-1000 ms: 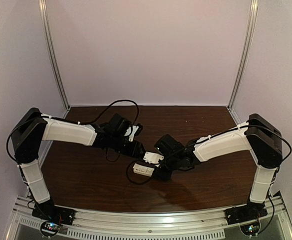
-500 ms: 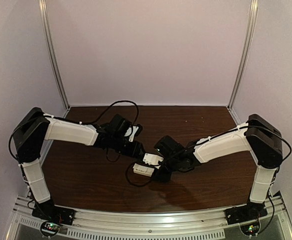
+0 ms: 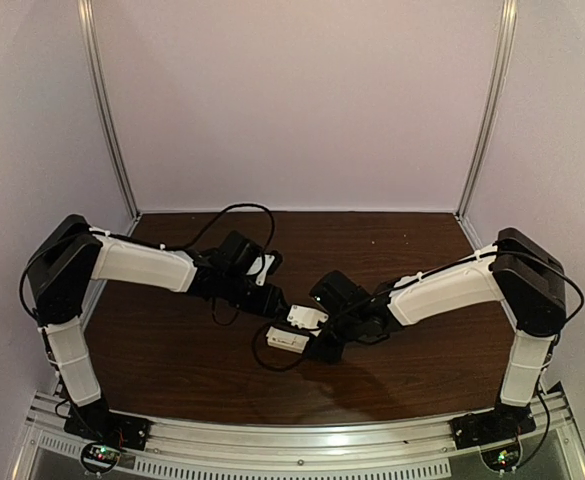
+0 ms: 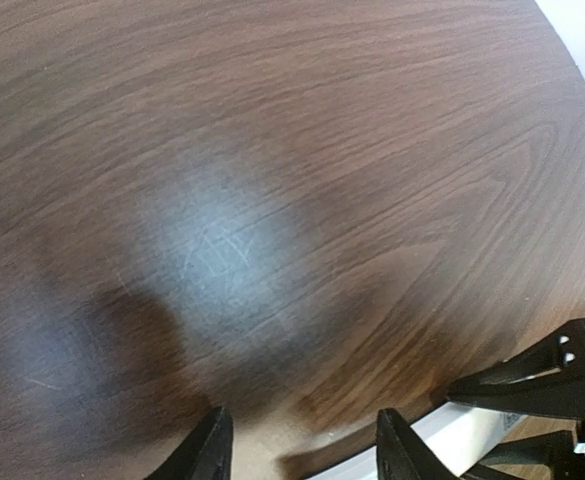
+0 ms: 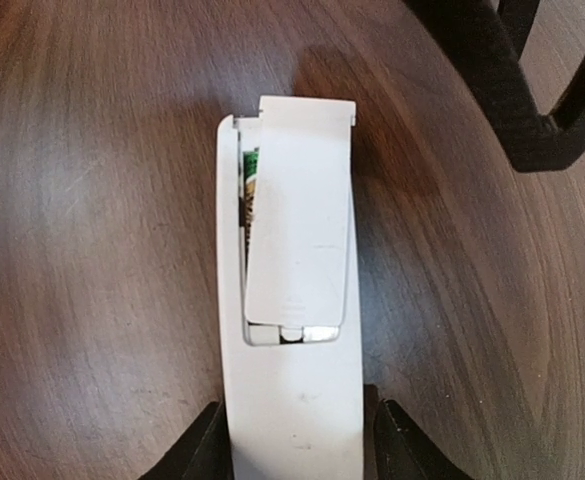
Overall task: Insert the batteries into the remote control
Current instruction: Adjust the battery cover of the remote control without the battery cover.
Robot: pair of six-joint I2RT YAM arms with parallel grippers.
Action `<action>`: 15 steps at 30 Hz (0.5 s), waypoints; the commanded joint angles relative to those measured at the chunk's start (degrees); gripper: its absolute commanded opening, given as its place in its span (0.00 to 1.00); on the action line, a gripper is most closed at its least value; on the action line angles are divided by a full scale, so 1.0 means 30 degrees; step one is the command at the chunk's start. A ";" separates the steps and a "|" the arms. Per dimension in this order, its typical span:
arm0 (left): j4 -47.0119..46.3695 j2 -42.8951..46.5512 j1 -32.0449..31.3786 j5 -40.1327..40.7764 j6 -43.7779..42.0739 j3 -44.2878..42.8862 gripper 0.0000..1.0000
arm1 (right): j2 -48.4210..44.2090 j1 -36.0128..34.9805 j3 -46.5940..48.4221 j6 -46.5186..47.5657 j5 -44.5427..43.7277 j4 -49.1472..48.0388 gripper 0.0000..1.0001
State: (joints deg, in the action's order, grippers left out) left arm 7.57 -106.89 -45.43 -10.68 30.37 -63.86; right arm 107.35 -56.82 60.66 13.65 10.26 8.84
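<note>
The remote control [image 5: 292, 400] lies back side up on the table, a slim white bar also visible in the top view [image 3: 287, 340]. A loose white cover plate [image 5: 299, 210] rests slightly askew over its battery bay. Through the gap along the plate's left edge shows a sliver of one of the batteries [image 5: 249, 195]; the rest is hidden. My right gripper [image 5: 294, 440] is shut on the remote's near end, a finger against each long side. My left gripper [image 4: 302, 425] is open over bare wood just beside it, with nothing between its fingers.
The left wrist view shows the remote's white edge [image 4: 472, 440] and my right gripper's black fingers [image 4: 542, 380] at the lower right. Black cables [image 3: 262, 355] loop on the dark wooden table [image 3: 172, 350] near the remote. White walls enclose the table.
The left wrist has shifted very slightly left. The remote and the right arm stay where they were.
</note>
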 commanded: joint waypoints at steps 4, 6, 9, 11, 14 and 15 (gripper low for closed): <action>-0.0094 -0.0792 0.0114 0.0815 0.0013 0.0312 0.48 | -0.0137 0.0067 -0.0138 -0.0157 0.0154 0.0004 0.49; -0.0024 -0.0879 0.0114 0.0972 -0.0030 0.0309 0.48 | -0.0109 0.0072 -0.0109 -0.0145 0.0161 0.0067 0.47; 0.0124 -0.1020 0.0121 0.0992 -0.0121 0.0308 0.47 | -0.0083 0.0072 -0.0065 -0.0176 0.0177 0.0075 0.47; 0.0224 -0.1128 0.0114 0.0947 -0.0227 0.0349 0.46 | -0.0030 0.0072 0.0006 -0.0222 0.0186 0.0080 0.46; 0.0287 -0.1108 0.0107 0.0913 -0.0334 0.0587 0.45 | 0.0052 0.0072 0.0080 -0.0265 0.0198 0.0074 0.46; 0.0273 -0.1068 0.0095 0.0917 -0.0338 0.0688 0.45 | 0.0084 0.0072 0.0122 -0.0294 0.0226 0.0056 0.45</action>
State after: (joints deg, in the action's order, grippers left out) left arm 8.12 -109.25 -45.43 -8.73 30.28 -63.29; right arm 107.35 -56.80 60.66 13.50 10.50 8.88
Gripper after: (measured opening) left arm 0.458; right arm 0.458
